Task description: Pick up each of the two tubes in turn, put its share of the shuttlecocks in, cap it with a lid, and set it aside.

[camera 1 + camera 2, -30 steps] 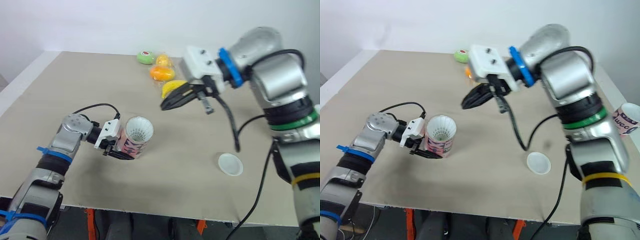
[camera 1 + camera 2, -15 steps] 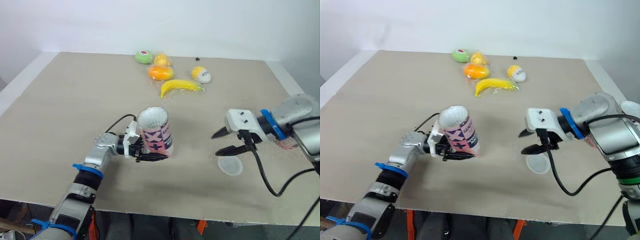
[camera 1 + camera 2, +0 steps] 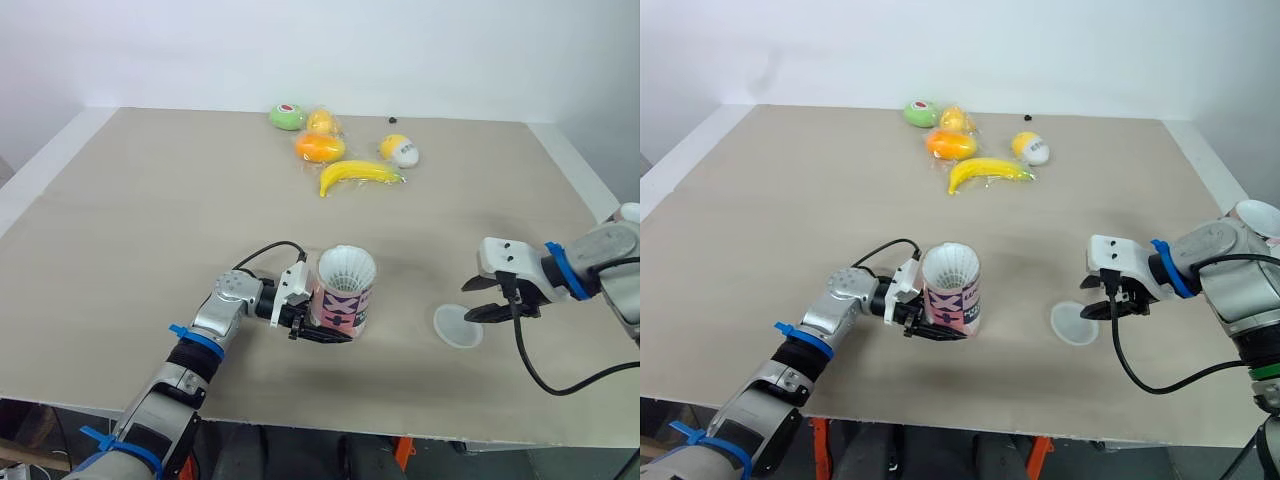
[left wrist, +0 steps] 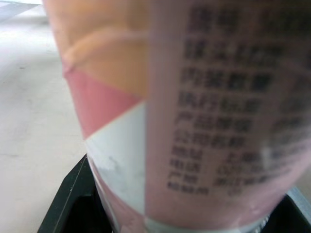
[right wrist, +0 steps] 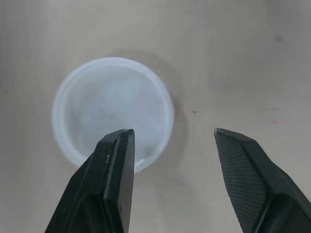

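A pink patterned tube point(image 3: 340, 298) stands upright near the table's front middle, with white shuttlecock feathers point(image 3: 346, 269) showing in its open top. My left gripper point(image 3: 322, 322) is shut on its lower body; the tube's printed wall point(image 4: 204, 111) looms close in the left wrist view. A round translucent lid point(image 3: 457, 326) lies flat on the table to the right. My right gripper point(image 3: 472, 298) hovers just above the lid's right side, open and holding nothing; the lid point(image 5: 112, 109) lies partly under one finger point(image 5: 114, 170). The second tube's rim point(image 3: 1257, 216) peeks in at the far right.
At the back of the table lie a banana point(image 3: 360, 175), an orange point(image 3: 320, 147), a green round item point(image 3: 289, 116) and a yellow-and-white ball point(image 3: 402, 150). The table's front edge point(image 3: 330, 428) runs close to both arms.
My right gripper came down from high near the fruit to just above the lid and opened. The left arm carried the tube rightward toward the table's middle. The camera view hardly shifted.
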Controlling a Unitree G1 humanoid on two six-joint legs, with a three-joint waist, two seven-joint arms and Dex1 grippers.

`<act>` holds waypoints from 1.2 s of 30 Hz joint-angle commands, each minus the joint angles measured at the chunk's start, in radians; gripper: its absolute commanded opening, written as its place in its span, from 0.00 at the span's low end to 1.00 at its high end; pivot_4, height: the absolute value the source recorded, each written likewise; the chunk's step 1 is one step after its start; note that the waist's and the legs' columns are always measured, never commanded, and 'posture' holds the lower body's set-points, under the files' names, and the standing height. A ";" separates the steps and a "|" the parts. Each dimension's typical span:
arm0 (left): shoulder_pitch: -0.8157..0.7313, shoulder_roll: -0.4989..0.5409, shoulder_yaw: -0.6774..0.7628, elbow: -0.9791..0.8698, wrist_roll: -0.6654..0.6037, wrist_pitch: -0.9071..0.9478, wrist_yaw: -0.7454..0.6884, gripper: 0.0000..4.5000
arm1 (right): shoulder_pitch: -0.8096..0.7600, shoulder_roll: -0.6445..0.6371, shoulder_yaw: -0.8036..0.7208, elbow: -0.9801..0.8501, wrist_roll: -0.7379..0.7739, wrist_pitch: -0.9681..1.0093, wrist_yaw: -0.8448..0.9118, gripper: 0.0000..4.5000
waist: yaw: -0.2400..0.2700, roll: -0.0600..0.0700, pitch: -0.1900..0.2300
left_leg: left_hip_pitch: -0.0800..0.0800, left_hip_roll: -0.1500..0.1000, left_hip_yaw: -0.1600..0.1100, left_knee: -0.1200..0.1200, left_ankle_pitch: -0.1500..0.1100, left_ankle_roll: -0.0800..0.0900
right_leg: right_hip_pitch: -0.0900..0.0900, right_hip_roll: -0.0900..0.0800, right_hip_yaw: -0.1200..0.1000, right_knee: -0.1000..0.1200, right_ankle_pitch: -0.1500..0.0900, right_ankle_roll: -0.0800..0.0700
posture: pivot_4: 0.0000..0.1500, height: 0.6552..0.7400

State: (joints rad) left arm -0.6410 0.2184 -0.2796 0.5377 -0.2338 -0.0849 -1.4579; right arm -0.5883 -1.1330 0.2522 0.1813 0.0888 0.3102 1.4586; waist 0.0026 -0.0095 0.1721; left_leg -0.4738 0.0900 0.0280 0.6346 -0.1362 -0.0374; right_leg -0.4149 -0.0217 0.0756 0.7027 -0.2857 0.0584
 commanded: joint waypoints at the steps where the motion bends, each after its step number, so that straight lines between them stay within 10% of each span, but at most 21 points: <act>1: 0.017 0.017 -0.016 0.021 0.031 -0.012 -0.003 0.58 | -0.005 0.000 -0.021 -0.012 -0.013 -0.004 0.006 0.63 | 0.000 0.000 0.000 | 0.000 0.000 0.000 0.000 0.000 0.000 | 0.000 0.000 0.000 0.000 0.000 0.000 | 1.00 0.46; 6: 0.035 0.010 -0.014 0.020 0.024 -0.007 -0.001 0.58 | 0.000 0.022 -0.001 -0.027 -0.040 0.003 0.003 0.63 | 0.000 0.000 0.000 | 0.001 0.000 0.000 0.000 0.000 0.000 | 0.001 0.000 0.000 0.000 0.000 0.000 | 1.00 0.46; 14: 0.047 0.009 -0.019 0.019 0.017 0.013 -0.005 0.58 | 0.029 0.023 -0.003 -0.056 -0.065 -0.009 0.006 0.02 | -0.001 0.000 -0.001 | 0.006 0.000 0.000 0.000 0.000 0.000 | 0.005 0.000 0.000 0.000 -0.001 0.000 | 1.00 0.46; 27: 0.001 0.055 -0.056 0.063 0.059 0.020 -0.061 0.58 | -0.315 0.067 -0.169 -0.420 0.260 0.286 0.046 0.02 | -0.025 0.000 -0.001 | 0.008 0.000 -0.001 -0.001 -0.001 0.000 | 0.008 0.000 -0.001 -0.001 -0.002 -0.001 | 1.00 0.46; 36: -0.021 0.032 -0.064 0.115 0.065 -0.029 -0.062 0.58 | -0.605 0.210 -0.007 -0.442 0.282 0.314 0.087 0.02 | -0.027 -0.002 -0.004 | 0.010 0.001 -0.001 -0.003 -0.001 0.000 | 0.008 -0.001 -0.003 0.000 -0.004 -0.003 | 1.00 0.46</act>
State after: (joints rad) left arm -0.6830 0.2452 -0.3049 0.6058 -0.2306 -0.1119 -1.5156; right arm -1.1618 -0.9358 0.2231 -0.2535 0.3778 0.6259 1.5303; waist -0.0246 -0.0111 0.1679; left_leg -0.4638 0.0906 0.0269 0.6319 -0.1374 -0.0375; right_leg -0.4068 -0.0224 0.0731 0.7022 -0.2896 0.0549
